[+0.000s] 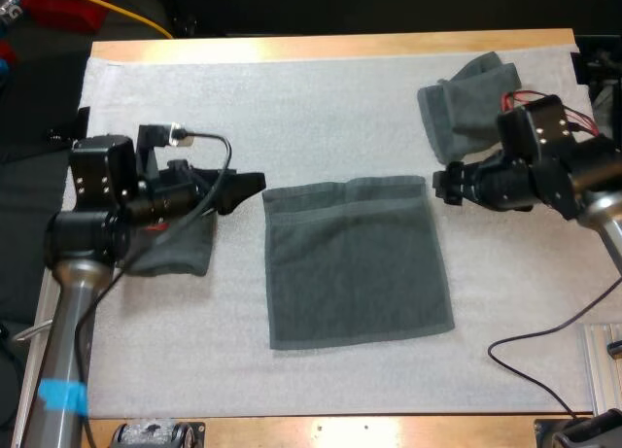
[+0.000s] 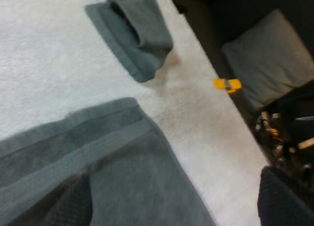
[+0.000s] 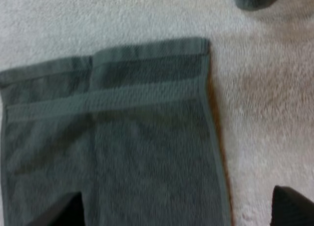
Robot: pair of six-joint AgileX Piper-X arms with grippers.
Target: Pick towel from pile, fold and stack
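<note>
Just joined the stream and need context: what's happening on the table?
Neither arm holds anything. A flat towel lies spread in the middle of the mat, between the left arm and the right arm, both with jaws open near its far corners. A crumpled towel sits at the far right. A third towel lies under the left arm.

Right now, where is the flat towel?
In the high view the flat towel lies in the middle of the mat, between the left gripper and right gripper, the crumpled towel beyond its far right corner.

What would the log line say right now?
flat towel spread mid-mat | crumpled towel far right | left fingers open | right fingers open
</note>
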